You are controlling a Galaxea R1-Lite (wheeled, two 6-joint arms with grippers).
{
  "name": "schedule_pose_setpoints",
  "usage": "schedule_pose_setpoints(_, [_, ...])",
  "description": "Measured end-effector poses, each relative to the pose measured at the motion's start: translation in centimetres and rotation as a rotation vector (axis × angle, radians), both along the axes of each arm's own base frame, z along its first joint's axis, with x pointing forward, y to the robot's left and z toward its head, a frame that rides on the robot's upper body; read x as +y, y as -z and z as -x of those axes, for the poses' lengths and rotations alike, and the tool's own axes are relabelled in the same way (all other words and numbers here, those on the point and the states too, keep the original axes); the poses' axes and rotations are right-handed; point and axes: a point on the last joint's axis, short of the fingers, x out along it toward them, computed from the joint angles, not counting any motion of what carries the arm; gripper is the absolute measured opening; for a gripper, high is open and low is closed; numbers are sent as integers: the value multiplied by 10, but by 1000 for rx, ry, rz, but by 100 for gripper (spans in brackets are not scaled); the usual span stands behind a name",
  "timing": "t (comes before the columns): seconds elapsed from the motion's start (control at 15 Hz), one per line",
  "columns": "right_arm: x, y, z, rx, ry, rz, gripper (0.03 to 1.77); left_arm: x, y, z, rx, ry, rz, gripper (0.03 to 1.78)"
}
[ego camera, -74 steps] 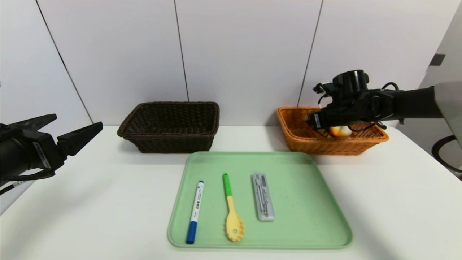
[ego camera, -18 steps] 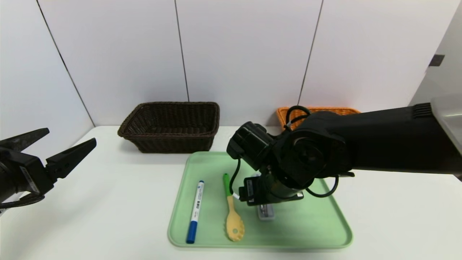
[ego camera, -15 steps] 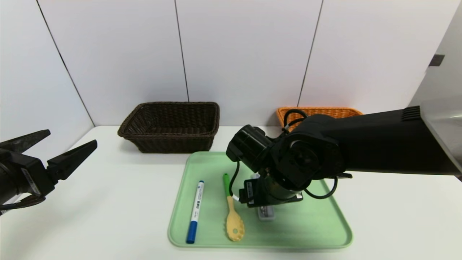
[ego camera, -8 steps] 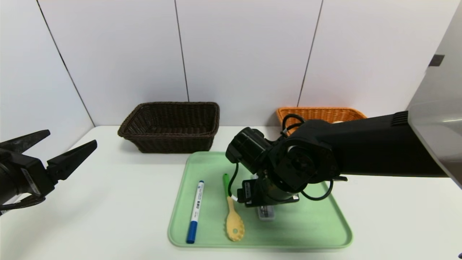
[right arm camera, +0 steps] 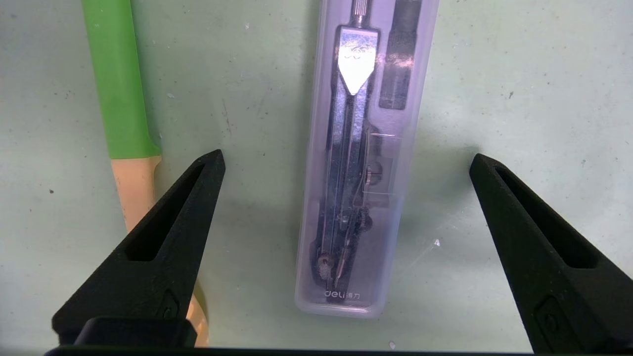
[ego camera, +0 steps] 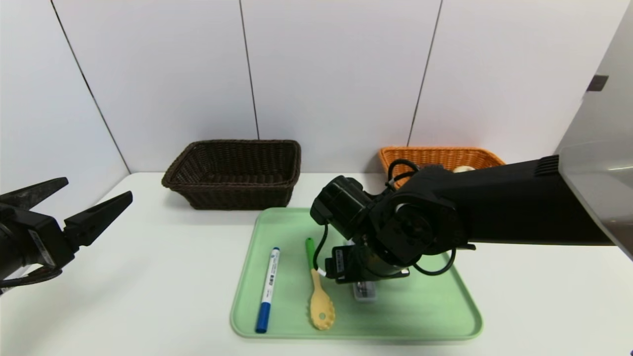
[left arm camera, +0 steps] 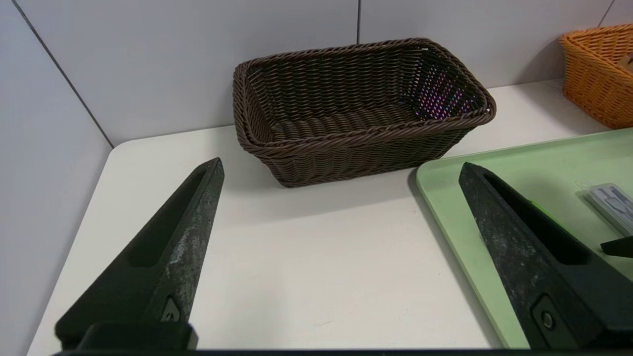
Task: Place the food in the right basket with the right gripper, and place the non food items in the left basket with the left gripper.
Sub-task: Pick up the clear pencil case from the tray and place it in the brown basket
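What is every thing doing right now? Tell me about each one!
Right hand: open, over the grey case, not touching.
Left hand: open, empty, parked off to the left side.
Grey case: shut, flat on the tray.
Marker: capped, lying on the tray.
Spoon: lying on the tray.
Green tray: flat on the table.
Brown basket: upright, empty.
Orange basket: upright, mostly hidden by the arm.

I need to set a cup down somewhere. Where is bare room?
Free: white table between the open left gripper, dark brown basket and green tray; also the tray's right part. Crowded: marker, spoon and case under the open right gripper.
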Motion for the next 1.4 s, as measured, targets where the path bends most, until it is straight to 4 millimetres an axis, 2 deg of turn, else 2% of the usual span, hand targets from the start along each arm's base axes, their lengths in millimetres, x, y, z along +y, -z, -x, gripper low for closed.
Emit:
schedule_pose_setpoints(0.07, [0,1,0,-2,1,-2,170,0,0,0,0,0,0,169])
schedule_pose_setpoints(0.13, [0,3,0,-11,1,-9,162,0,0,0,-1,0,0,169])
schedule_pose_setpoints(0.33, [1,8,-1,-33,-2,-29,117,0,0,0,-1,0,0,169])
schedule_pose_setpoints(0.6, [0,10,-1,-27,-3,-22,79,0,0,0,0,0,0,169])
schedule_pose_setpoints(0.67, [0,11,-1,-26,-3,-21,61,0,0,0,1,0,0,169])
schedule_pose_setpoints(0.73, [0,11,-1,-25,-2,-21,56,0,0,0,3,0,0,169])
schedule_pose_setpoints(1.07, [-1,11,-2,-28,-8,-14,56,0,1,-1,5,0,2,169])
schedule_pose_setpoints(1.27, [-3,-7,-2,-71,-22,-32,56,0,1,-1,7,0,2,169])
schedule_pose_setpoints(1.4, [-5,-30,-1,-133,-52,-60,56,0,1,-1,10,0,3,169])
